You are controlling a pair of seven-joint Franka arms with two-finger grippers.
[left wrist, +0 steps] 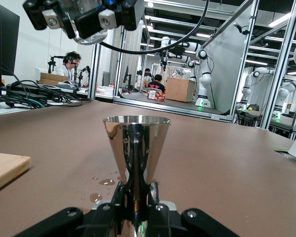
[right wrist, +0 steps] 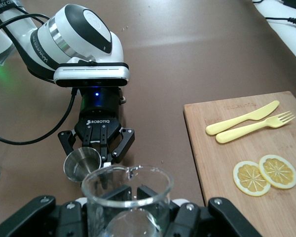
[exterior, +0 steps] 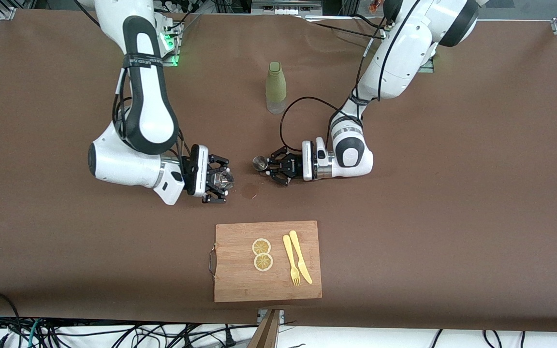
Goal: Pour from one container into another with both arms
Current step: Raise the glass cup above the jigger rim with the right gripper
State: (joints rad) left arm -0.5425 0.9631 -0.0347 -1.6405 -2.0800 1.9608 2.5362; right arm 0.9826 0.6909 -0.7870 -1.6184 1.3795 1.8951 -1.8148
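Bamboo first, at the lower middle of the front frame: cutting board (exterior: 240,285) flat on the brown counter (exterior: 452,217), steel handle (exterior: 212,258) on the edge toward the right arm's end. On it, two lemon slices (exterior: 261,246) touching each other, and just beside them a pale yellow fork (exterior: 290,261) and knife (exterior: 300,256) lying side by side.

Higher in the frame, near the centre, a small wet patch (exterior: 249,192) on the cloth; seen in the left wrist view as scattered droplets (left wrist: 106,181).

Flanking that patch, both arms bent low and facing each other. Toward the right arm's end, right gripper (exterior: 221,182) over bare counter, jaws pinched on the clear glass tumbler (exterior: 223,178); seen high up in the left wrist view (left wrist: 84,24), rim filling the lower centre of the right wrist view (right wrist: 128,197). Toward the left arm's end, left gripper (exterior: 271,166) with jaws pressed onto the narrow waist of the steel jigger (exterior: 259,163), upright, open cone upward (left wrist: 136,143). Tumbler and jigger apart, a gap of bare counter between them. Cannot tell whether the jigger's foot touches the cloth.

Farthest up, at the upper middle of the frame, an olive-green sleeved bottle (exterior: 276,87) standing alone, between the two arms' bases.
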